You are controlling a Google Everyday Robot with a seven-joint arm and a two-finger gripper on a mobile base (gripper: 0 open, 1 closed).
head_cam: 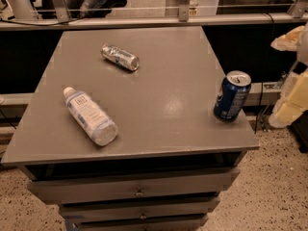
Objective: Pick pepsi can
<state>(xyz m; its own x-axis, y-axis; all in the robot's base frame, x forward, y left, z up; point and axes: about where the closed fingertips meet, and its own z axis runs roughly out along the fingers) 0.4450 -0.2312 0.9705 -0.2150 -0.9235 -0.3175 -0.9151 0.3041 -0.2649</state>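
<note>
The pepsi can (232,96) stands upright on the grey cabinet top (168,95), close to its right edge. Well left of the pepsi can a clear plastic bottle (90,115) lies on its side, and a slim silver can (120,57) lies on its side further back-left. Right of the pepsi can, off the cabinet and not touching it, a blurred cream shape is probably the gripper (291,105).
</note>
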